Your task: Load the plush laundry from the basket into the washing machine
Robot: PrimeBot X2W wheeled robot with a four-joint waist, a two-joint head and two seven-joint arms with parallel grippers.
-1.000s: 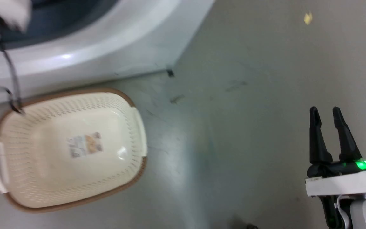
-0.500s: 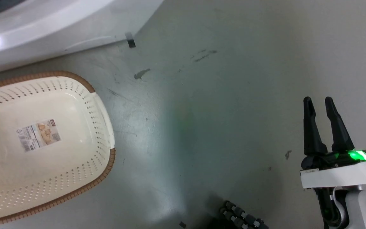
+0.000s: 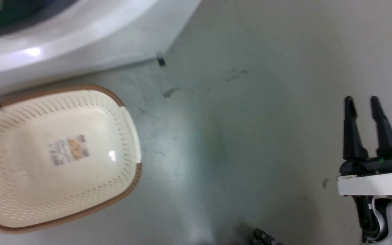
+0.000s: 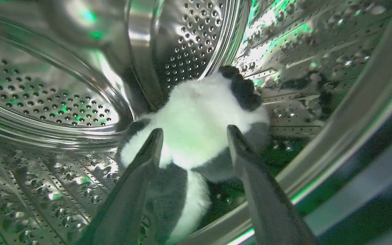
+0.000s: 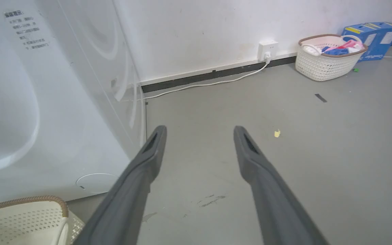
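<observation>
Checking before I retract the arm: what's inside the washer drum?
The plush laundry lies against the perforated drum wall, just ahead of the open left pincer. Whatever lies beneath it is covered.

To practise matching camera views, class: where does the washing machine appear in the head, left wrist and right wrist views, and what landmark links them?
Head view: the washing machine is at top left, behind the basket.
Left wrist view: its drum curves all around the left gripper and the plush laundry.
Right wrist view: the washing machine runs along the left side.
Shared landmark: the basket at the machine's foot, in the head and right wrist views.
</observation>
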